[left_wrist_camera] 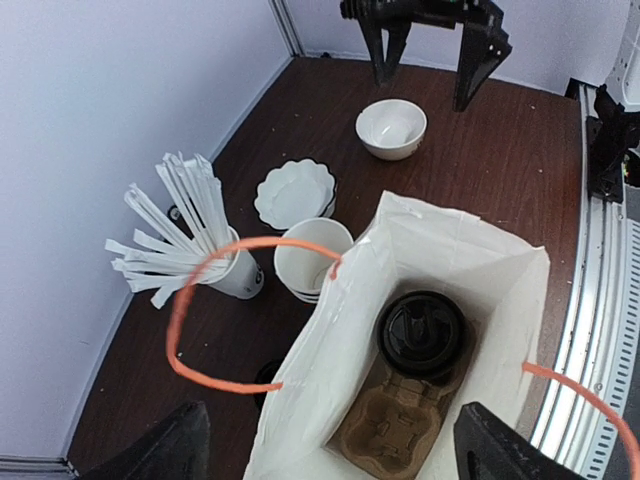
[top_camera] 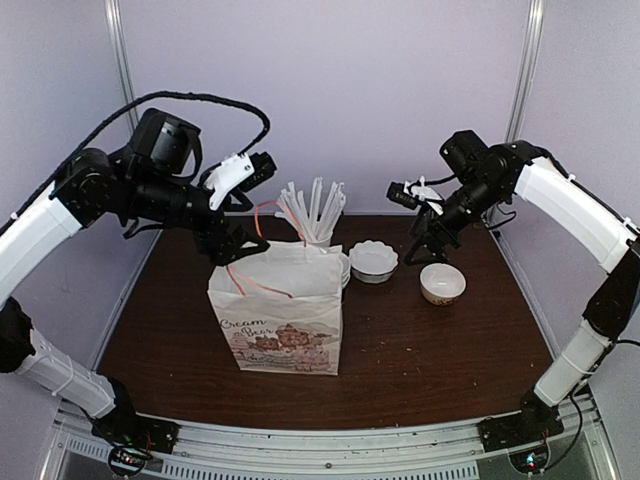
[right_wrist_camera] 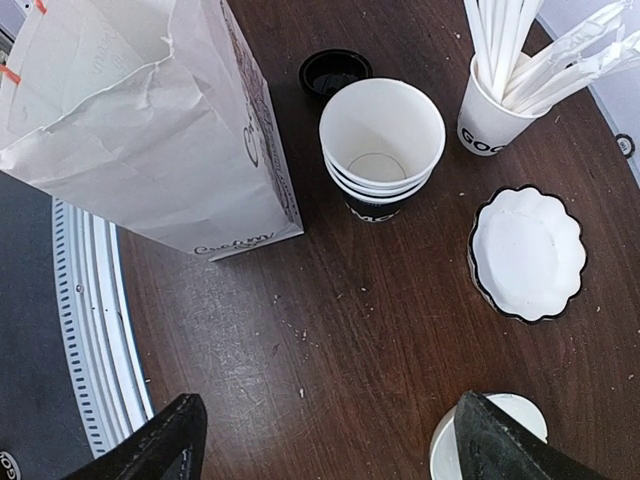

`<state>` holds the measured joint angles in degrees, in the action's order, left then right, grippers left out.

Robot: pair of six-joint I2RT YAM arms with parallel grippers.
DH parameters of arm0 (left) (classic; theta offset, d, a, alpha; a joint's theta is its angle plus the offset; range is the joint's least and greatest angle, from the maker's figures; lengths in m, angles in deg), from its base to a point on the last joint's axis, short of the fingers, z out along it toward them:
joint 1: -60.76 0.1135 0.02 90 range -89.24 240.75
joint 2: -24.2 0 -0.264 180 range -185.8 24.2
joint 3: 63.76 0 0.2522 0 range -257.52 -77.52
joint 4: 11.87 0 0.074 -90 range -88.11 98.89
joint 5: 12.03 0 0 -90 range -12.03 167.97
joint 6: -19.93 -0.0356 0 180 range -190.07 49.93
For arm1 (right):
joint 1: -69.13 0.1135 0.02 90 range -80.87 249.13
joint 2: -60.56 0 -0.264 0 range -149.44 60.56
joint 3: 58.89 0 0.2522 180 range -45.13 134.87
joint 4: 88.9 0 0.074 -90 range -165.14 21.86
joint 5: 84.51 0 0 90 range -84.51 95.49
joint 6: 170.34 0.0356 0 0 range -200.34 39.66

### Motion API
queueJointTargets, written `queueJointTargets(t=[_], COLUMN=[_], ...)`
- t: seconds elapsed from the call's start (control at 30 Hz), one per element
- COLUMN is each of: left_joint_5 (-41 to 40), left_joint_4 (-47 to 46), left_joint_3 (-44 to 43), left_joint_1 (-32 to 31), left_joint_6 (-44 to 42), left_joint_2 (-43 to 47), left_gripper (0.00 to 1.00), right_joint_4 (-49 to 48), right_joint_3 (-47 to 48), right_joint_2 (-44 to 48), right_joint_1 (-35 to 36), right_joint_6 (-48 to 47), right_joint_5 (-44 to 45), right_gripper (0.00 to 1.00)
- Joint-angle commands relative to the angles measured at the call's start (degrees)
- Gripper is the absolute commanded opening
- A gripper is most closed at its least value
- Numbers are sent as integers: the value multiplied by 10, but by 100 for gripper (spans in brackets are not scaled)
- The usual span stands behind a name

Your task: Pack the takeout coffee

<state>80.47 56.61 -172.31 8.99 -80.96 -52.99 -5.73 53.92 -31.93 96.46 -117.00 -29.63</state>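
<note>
Peering inside bag (left_wrist_camera: 312,385), left wrist shows takeout coffee (left_wrist_camera: 420,333).

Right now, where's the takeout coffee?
Left wrist view: the takeout coffee sits lid-up inside the white paper bag, in a cardboard carrier, on the table, left of centre; the stacked white cups stand just outside the bag.

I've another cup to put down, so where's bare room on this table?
Widest bare patch: the table right of the paper bag, in front of the cream bowl. The strip in front of the bag is free too. Crowded behind the bag: straw cup, stacked white cups, scalloped dishes.
</note>
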Motion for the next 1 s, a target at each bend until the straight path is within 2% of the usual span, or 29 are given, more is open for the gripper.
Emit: queueJointTargets(t=[0.0,0.1,0.23,0.3,0.5,0.63,0.73,0.83,0.97], left_joint_5=[-38,-33,30,28,-10,12,48,113,130], left_joint_4=[47,51,33,19,55,60,53,33,24], left_joint_3=[-67,-95,-137,-166,-303,-362,-369,-359,-370], left_joint_1=[8,24,77,102,153,205,249,272,277], left_joint_6=[-23,-27,-17,4,63,137,178,195,191], left_joint_2=[18,12,-11,-42,-199,-279,-319,-346,-387], left_gripper=[89,89,88,87,69,60,55,55,62], right_joint_4=[-6,-9,-22,-32,-65,-70,-81,-86,-91], right_joint_3=[-11,-18,-36,-52,-116,-156,-186,-198,-202], right_joint_2=[27,47,75,92,151,190,207,212,202], right_joint_1=[-4,-7,-21,-30,-65,-83,-90,-99,-104], right_joint_6=[2,1,13,23,41,50,54,55,55], right_joint_5=[-8,-5,-13,-19,20,34,36,37,37], right_gripper=[89,89,89,89,89,89,89,89,89])
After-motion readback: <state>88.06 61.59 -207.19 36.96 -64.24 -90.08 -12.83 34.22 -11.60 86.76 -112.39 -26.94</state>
